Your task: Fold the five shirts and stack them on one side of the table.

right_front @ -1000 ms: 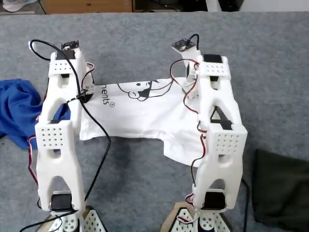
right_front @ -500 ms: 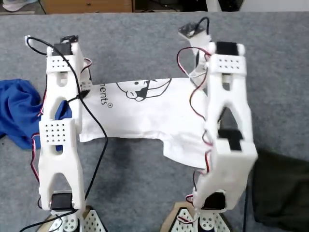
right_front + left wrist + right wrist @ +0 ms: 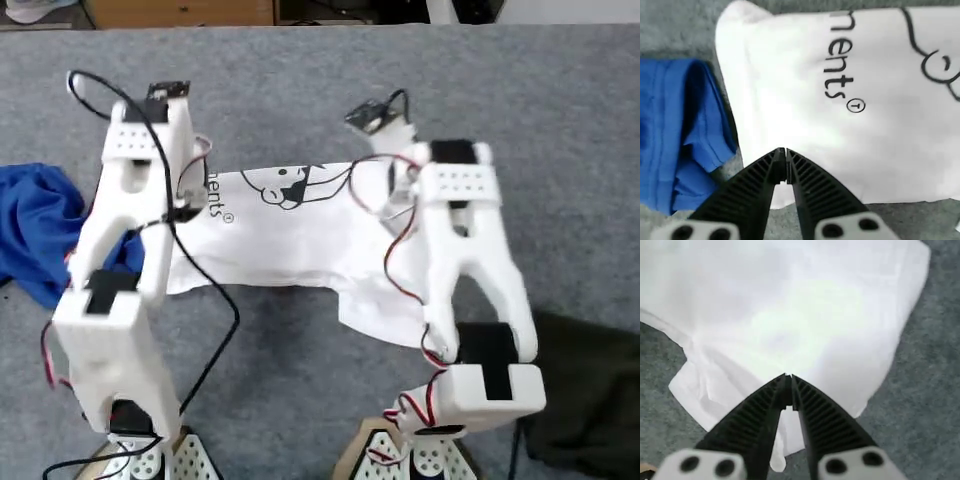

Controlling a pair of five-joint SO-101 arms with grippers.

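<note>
Table (image 3: 300,90): grey, felt-like surface; both arms stand at its near edge.
White shirt (image 3: 290,230): lies flat at mid-table, between the two arms. It is folded to a band whose long axis runs left-right across the table. At its right end a looser flap juts toward the arm bases.
Print: dark lettering and a black line drawing sit on the left half, toward the far edge. The row of letters runs across the band, not along it. Text not read off.
Blue shirt (image 3: 35,230): bunched at the table's left edge, just beside the white shirt's left end.
Dark cloth (image 3: 585,390): at the near right, well apart from the white shirt.
Left gripper (image 3: 785,154): jaws closed together. The tips are over the white shirt's left end, near the edge that faces the blue shirt. Cannot tell if cloth is pinched.
Right gripper (image 3: 788,379): jaws closed together. The tips are over the white shirt's right part, by the flap. Contact cannot be told.
Left wrist view adds: stitched hems on the blue shirt, and a strip of grey table between it and the white edge.
Right wrist view adds: stacked layers at the flap's corner.
High view adds: the overall layout and both arms' wiring.
</note>
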